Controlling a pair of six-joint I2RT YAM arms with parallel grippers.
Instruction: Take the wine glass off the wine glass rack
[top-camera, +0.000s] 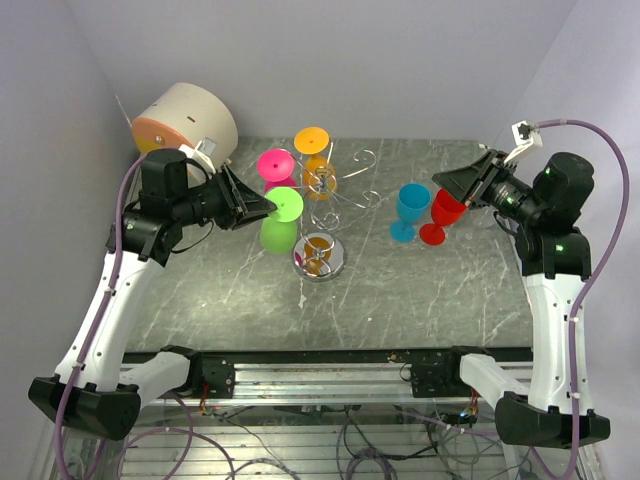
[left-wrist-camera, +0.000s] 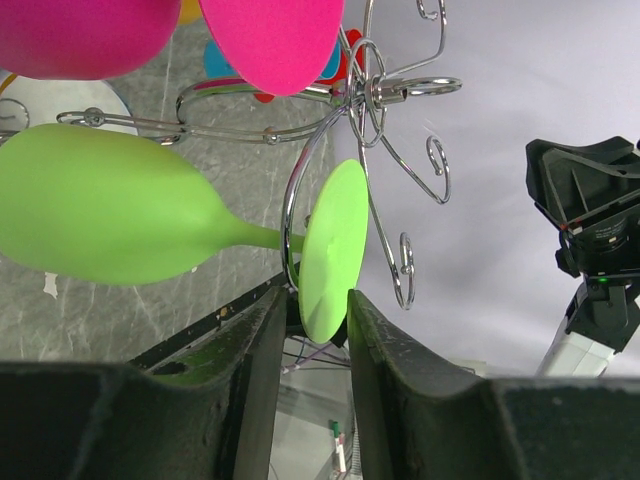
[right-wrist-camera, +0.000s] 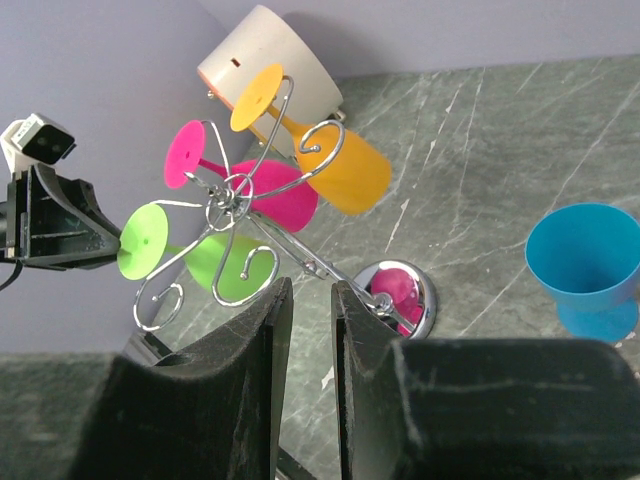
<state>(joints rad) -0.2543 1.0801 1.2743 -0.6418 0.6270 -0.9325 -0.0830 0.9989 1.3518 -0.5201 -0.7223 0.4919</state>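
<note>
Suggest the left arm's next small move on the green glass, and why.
Likely close the left gripper fully on the foot of the green wine glass: the disc sits between the fingers, with a sliver of gap at one pad, and its stem hangs in a hook of the wine glass rack. Grip first, then slide out.

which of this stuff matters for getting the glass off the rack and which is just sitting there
In the job: rack, green glass, left gripper around its foot.
Just about: pink glass and orange glass on the rack, blue glass, red glass, beige drum.
</note>
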